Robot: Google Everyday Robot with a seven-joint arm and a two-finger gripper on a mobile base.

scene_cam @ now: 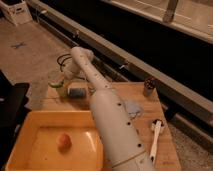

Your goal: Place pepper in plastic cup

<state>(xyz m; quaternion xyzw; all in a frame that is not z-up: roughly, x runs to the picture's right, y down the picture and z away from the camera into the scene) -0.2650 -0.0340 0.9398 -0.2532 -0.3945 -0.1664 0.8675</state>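
The pale green plastic cup (59, 91) stands at the wooden table's far left, next to a blue sponge (77, 92). A slim dark green piece, which looks like the pepper (54, 85), lies at the cup's rim. My arm reaches from the bottom middle up over the table and bends down at the back. My gripper (65, 75) hangs just above and behind the cup, mostly hidden by the arm. I cannot tell whether it holds the pepper.
A yellow bin (30, 131) with an orange round fruit (63, 141) fills the front left. A dark metal cup (148, 86) stands at the back right. A bluish cloth (133, 108) and a white utensil (155, 136) lie right of the arm.
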